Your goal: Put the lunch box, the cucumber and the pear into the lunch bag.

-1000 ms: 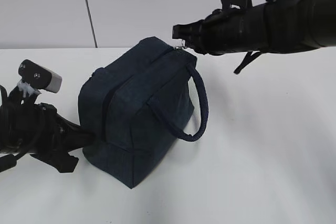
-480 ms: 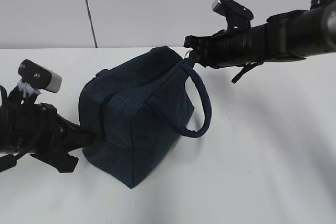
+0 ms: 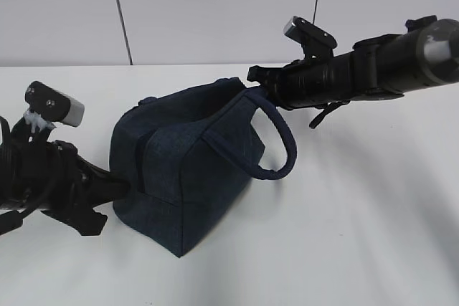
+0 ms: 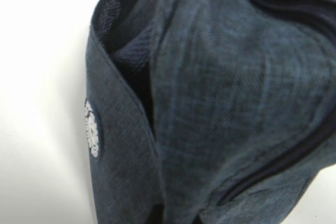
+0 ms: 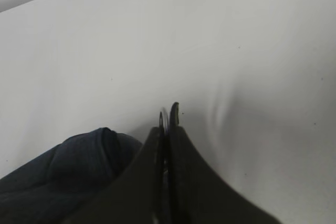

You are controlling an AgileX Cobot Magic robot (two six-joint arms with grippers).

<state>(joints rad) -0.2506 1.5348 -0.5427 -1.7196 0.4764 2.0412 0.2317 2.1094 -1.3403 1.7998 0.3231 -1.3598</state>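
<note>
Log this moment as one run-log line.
left gripper: shut on lunch bag lower corner | right gripper: shut on zip pull ring at bag top | food items: not visible

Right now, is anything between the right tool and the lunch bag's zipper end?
Nothing visible: the right tool is shut at the top rear corner of the boxy dark navy fabric lunch bag, above its padded loop handle. The zip pull itself can't be made out.

Both arms are matte black. The left arm (image 3: pixel 50 184) carries a silver-grey wrist camera (image 3: pixel 54 104) with white fastening beneath; the right arm (image 3: pixel 373 66), a thick black tube, wears another camera (image 3: pixel 308 32) and trailing dark cable.
</note>
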